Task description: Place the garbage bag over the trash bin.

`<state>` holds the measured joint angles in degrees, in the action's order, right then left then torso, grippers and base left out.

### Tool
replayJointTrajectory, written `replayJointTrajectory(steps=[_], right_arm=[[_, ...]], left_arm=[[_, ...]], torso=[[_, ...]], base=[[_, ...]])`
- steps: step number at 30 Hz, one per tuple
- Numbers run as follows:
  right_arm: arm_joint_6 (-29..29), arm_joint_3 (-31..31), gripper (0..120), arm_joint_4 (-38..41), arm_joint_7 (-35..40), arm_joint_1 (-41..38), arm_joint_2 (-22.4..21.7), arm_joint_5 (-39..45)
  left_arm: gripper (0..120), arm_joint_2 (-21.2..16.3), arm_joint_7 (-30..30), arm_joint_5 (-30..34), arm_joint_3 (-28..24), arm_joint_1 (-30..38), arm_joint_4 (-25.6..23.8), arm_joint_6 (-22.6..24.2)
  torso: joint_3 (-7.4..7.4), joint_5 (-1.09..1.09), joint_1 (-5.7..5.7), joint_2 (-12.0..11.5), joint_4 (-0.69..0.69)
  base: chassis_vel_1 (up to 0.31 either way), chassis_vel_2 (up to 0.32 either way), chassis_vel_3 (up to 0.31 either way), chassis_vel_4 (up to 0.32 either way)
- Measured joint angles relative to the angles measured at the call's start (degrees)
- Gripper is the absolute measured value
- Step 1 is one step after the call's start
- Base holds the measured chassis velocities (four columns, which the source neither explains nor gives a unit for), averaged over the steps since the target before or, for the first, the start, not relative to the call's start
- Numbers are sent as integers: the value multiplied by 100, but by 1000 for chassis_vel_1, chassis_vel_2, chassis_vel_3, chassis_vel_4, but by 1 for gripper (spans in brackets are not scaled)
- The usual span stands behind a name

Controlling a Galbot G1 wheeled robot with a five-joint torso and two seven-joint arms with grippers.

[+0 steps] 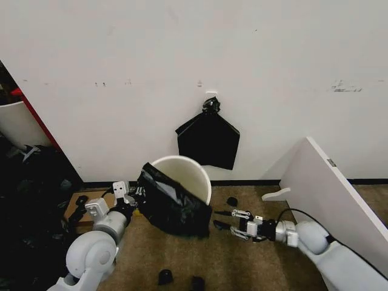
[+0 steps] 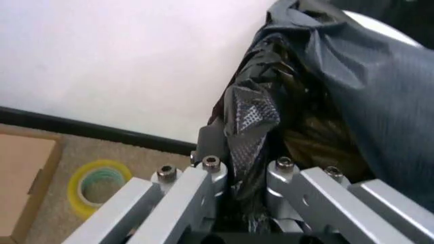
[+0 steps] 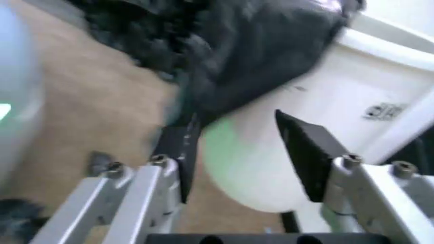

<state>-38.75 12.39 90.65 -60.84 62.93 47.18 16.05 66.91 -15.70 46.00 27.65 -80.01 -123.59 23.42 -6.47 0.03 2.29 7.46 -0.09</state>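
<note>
Nearest us in the head view, our two grey arms reach forward over the brown carpet floor (image 1: 242,260). Our left gripper (image 1: 134,193) sits at about nine o'clock of the round white plastic trash bin (image 1: 193,176), its jaws clenched on an edge of the thin, crinkly black plastic garbage bag (image 1: 173,209). That bag drapes over the bin's near rim and down its front. Our right gripper (image 1: 233,221) is at about four o'clock of the bin, near the bag's lower corner. A flat black bundle (image 1: 209,140) hangs on the white wall (image 1: 121,60) at twelve o'clock of the bin.

From the left wrist, the left gripper (image 2: 244,178) pinches a bunched fold of the garbage bag (image 2: 352,86); a roll of yellow tape (image 2: 98,185) lies on the carpet.

From the right wrist, the right gripper (image 3: 237,152) has its jaws released and spread, one black pad against the garbage bag (image 3: 257,46), with the trash bin (image 3: 339,96) between them.
</note>
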Motion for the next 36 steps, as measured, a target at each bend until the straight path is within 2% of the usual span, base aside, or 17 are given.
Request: replayJointTrajectory(steps=[1,4,5,7,8,10,12,13,14,15,19,21,22,24,29,30,36], right_arm=[[0,0,47,0,0,0,0,0],[177,571,59,150,-597,-4,68,206],[234,746,64,275,-610,11,91,338],[303,808,72,598,-165,105,102,567],[303,808,72,598,-165,105,102,567],[398,644,80,1062,860,268,103,552],[538,522,83,1359,1415,388,101,433],[890,280,93,1877,2365,639,95,164],[1191,70,96,2172,2938,772,95,-6],[1191,70,96,2172,2938,772,95,-6],[2873,-1392,100,3025,5443,859,233,-842],[3416,-1893,96,3058,6123,688,405,-1111],[3416,-1893,96,3058,6123,688,405,-1111],[3599,-2130,88,2947,6371,534,572,-1331],[3856,-2336,68,2700,6535,378,888,-1724],[3856,-2336,68,2700,6535,378,888,-1724],[4006,-2351,43,2568,6499,353,995,-2201]], left_arm=[[4,0,0,0,0,0,0,0],[4,24,4,-129,-46,1,79,-54],[4,44,26,-231,-68,-4,107,-102],[4,78,88,-416,-102,-33,137,-191],[4,78,88,-416,-102,-33,137,-191],[4,113,141,-555,-131,-73,140,-261],[4,135,170,-636,-151,-93,142,-303],[4,168,230,-804,-186,-109,163,-390],[4,195,292,-943,-211,-116,190,-483],[4,195,292,-943,-211,-116,190,-483],[4,292,688,-1410,-298,-161,372,-1086],[4,312,838,-1480,-306,-194,393,-1243],[4,312,838,-1480,-306,-194,393,-1243],[4,316,927,-1508,-310,-228,388,-1307],[4,309,985,-1551,-314,-264,349,-1342],[4,309,985,-1551,-314,-264,349,-1342],[4,314,968,-1534,-314,-260,316,-1318]], torso=[[0,0,0,0,0],[0,-1,0,0,0],[0,-1,0,0,1],[0,-3,0,0,0],[0,-3,0,0,0],[0,-2,0,0,1],[0,-1,0,0,4],[0,-3,0,0,2],[0,-3,-1,0,-2],[0,-3,-1,0,-2],[0,-5,-1,0,0],[0,-2,-1,0,1],[0,-2,-1,0,1],[0,-3,-1,0,2],[0,-2,0,0,1],[0,-2,0,0,1],[0,-3,1,0,1]], base=[[0,0,0,0],[0,0,0,0],[0,0,0,0],[0,0,0,0],[0,0,0,0],[0,0,0,0],[0,0,0,0],[0,0,0,0],[0,0,0,0],[0,0,0,0],[0,0,0,0],[0,0,0,0],[0,0,0,0],[0,0,0,0],[0,0,0,0],[0,0,0,0],[0,0,0,0]])
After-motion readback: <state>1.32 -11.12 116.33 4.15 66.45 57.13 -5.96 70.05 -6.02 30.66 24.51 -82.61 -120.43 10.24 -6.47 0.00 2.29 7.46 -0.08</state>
